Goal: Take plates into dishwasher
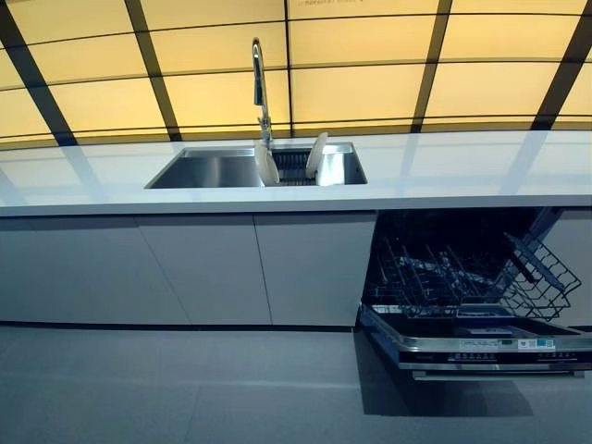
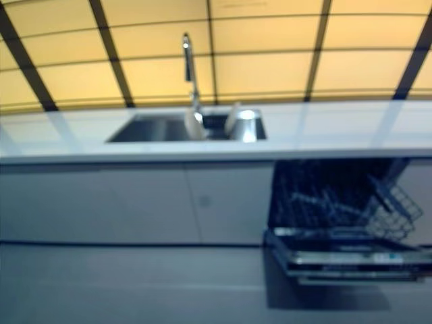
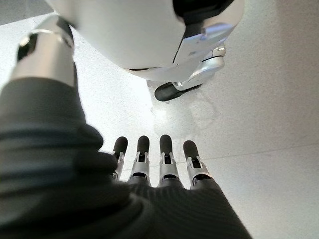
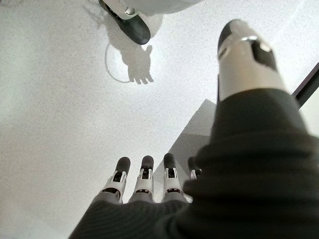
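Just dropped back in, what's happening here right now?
Nothing is being handled yet. Two plates stand on edge in the sink below the faucet. To the right, the dishwasher is open with its rack pulled out. The left hand and right hand both hang over the floor, fingers straight, holding nothing.

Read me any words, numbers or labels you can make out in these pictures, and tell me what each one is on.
No text here can be read.
Dishwasher door: small labels and marks along its top edge, too small to read.
Wall panel at the top: a faint line of print, too small to read.
Plates, sink, counter: no print visible.
Left hand, right hand: no print visible.
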Available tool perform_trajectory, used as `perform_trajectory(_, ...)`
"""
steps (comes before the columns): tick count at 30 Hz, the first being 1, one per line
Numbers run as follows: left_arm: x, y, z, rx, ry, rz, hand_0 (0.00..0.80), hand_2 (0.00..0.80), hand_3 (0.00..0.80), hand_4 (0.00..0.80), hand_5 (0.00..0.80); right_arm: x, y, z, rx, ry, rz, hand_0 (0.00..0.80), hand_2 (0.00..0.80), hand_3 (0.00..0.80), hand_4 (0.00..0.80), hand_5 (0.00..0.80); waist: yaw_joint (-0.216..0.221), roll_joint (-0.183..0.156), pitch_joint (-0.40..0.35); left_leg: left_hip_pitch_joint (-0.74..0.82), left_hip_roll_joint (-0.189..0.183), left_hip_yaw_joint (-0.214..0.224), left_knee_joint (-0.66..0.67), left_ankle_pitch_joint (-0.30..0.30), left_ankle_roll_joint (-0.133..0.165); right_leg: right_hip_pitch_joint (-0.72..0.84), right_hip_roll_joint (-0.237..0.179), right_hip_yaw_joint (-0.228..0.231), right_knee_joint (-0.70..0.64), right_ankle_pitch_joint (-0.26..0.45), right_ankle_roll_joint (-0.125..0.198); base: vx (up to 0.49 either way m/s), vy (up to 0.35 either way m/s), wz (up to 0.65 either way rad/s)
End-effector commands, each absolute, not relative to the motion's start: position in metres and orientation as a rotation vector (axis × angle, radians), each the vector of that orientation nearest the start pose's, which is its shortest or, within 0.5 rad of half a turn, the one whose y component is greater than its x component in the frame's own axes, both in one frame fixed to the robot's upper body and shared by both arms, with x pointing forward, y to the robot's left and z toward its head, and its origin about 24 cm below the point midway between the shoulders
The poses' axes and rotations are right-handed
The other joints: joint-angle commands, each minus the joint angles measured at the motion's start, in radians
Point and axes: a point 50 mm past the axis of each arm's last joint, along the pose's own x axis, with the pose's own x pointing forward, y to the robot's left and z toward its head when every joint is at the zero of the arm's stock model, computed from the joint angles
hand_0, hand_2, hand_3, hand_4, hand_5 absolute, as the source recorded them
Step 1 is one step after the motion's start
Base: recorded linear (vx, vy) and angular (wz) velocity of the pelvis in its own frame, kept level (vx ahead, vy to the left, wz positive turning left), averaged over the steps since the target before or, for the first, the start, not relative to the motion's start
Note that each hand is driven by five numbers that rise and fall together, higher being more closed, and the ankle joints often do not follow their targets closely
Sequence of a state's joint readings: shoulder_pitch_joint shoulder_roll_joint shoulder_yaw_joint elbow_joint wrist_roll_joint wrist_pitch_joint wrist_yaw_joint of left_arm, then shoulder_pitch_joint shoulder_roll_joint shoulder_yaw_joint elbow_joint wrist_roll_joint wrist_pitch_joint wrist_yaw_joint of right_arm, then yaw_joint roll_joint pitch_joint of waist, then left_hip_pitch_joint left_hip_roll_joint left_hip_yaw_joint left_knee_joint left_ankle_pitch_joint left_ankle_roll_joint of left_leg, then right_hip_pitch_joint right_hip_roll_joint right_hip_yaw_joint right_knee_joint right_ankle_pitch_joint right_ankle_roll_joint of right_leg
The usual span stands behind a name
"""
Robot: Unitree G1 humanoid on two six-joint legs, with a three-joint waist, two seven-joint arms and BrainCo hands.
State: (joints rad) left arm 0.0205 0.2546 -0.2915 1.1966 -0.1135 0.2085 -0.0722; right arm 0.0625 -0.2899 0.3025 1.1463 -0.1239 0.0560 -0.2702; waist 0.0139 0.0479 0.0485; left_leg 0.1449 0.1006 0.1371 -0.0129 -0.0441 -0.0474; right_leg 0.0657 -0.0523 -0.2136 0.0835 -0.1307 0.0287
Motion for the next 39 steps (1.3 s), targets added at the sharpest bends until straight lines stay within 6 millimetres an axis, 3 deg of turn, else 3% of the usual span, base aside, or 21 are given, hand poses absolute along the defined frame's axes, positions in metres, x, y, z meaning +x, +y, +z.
perform_trajectory(1, 0.068, 0.234, -0.166, 0.208, 1.465, -0.011, 0.000, 0.000, 0.000, 0.000, 0.000, 0.094, -0.247, -0.155, -0.694, 1.195, -0.074, 0.000, 0.000, 0.000, 0.000, 0.000, -0.004, -0.061, 0.018, -0.022, -0.098, 0.017, -0.072, 0.008, 0.044, 0.029, -0.027, -0.011, -0.122, 0.138, 0.085, 0.000, 0.000, 0.00)
perform_trajectory(20, 0.085, 0.239, -0.161, 0.265, 1.440, -0.030, 0.000, 0.000, 0.000, 0.000, 0.000, 0.122, -0.240, -0.149, -0.666, 1.123, 0.109, 0.000, 0.000, 0.000, 0.000, 0.000, 0.006, -0.064, 0.069, -0.070, -0.086, 0.013, -0.059, 0.026, 0.045, -0.023, -0.026, -0.013, -0.081, 0.126, 0.074, -0.006, -0.011, 0.00)
perform_trajectory(25, 0.087, 0.244, -0.160, 0.278, 1.434, -0.028, 0.000, 0.000, 0.000, 0.000, 0.000, 0.119, -0.239, -0.151, -0.626, 1.155, 0.156, 0.000, 0.000, 0.000, 0.000, 0.000, 0.008, -0.069, 0.078, -0.071, -0.082, 0.001, -0.056, 0.027, 0.046, -0.025, -0.019, -0.017, -0.063, 0.112, 0.067, 0.001, -0.059, 0.00)
perform_trajectory(28, 0.090, 0.245, -0.158, 0.313, 1.424, -0.054, 0.000, 0.000, 0.000, 0.000, 0.000, 0.118, -0.230, -0.152, -0.701, 1.145, 0.441, 0.000, 0.000, 0.000, 0.000, 0.000, 0.018, -0.079, 0.076, -0.063, -0.080, -0.002, -0.052, 0.030, 0.038, -0.002, -0.016, -0.031, -0.075, 0.112, 0.062, 0.046, -0.042, 0.02)
perform_trajectory(30, 0.094, 0.248, -0.157, 0.336, 1.420, -0.071, 0.000, 0.000, 0.000, 0.000, 0.000, 0.122, -0.226, -0.150, -0.680, 1.120, 0.525, 0.000, 0.000, 0.000, 0.000, 0.000, 0.028, -0.086, 0.073, -0.060, -0.080, -0.007, -0.050, 0.032, 0.033, 0.011, -0.018, -0.040, -0.083, 0.115, 0.063, 0.059, -0.054, 0.09)
perform_trajectory(33, 0.101, 0.253, -0.153, 0.387, 1.421, -0.097, 0.000, 0.000, 0.000, 0.000, 0.000, 0.148, -0.215, -0.137, -0.634, 0.997, 0.639, 0.000, 0.000, 0.000, 0.000, 0.000, 0.044, -0.099, 0.067, -0.053, -0.079, -0.016, -0.049, 0.034, 0.028, 0.029, -0.019, -0.048, -0.089, 0.116, 0.065, 0.045, -0.076, 0.15)
perform_trajectory(37, 0.108, 0.267, -0.145, 0.444, 1.419, -0.096, 0.000, 0.000, 0.000, 0.000, 0.000, 0.195, -0.202, -0.091, -0.529, 0.752, 0.840, 0.000, 0.000, 0.000, 0.000, 0.000, 0.053, -0.117, 0.063, -0.057, -0.075, -0.018, -0.048, 0.039, 0.024, 0.027, -0.019, -0.054, -0.087, 0.119, 0.066, -0.014, -0.093, 0.06)
perform_trajectory(39, 0.111, 0.276, -0.141, 0.468, 1.414, -0.085, 0.000, 0.000, 0.000, 0.000, 0.000, 0.223, -0.191, -0.046, -0.506, 0.590, 0.930, 0.000, 0.000, 0.000, 0.000, 0.000, 0.053, -0.123, 0.066, -0.050, -0.073, -0.022, -0.042, 0.030, 0.026, 0.026, -0.014, -0.048, -0.067, 0.102, 0.060, -0.024, -0.094, 0.10)
